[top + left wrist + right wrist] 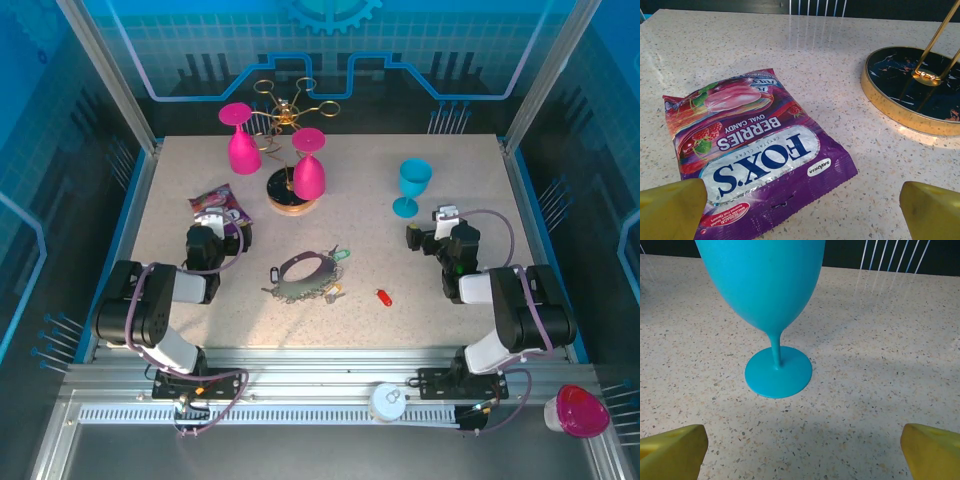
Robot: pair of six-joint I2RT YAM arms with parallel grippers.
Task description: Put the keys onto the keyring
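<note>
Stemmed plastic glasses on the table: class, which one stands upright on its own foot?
The turquoise plastic glass, standing alone on the tabletop; both pink plastic glasses hang upside down on the gold wire rack.

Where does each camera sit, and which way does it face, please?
Top external: above and behind the arms, looking down on the table, the keyring, the left pincer and the right pincer.
Left wrist: low over the table, facing the candy bag and a round base; its yellow fingertips sit in the bottom corners.
Right wrist: low, facing the blue goblet; yellow fingertips below.
Shared: top and left wrist show the candy bag; top and right wrist, the blue goblet.
</note>
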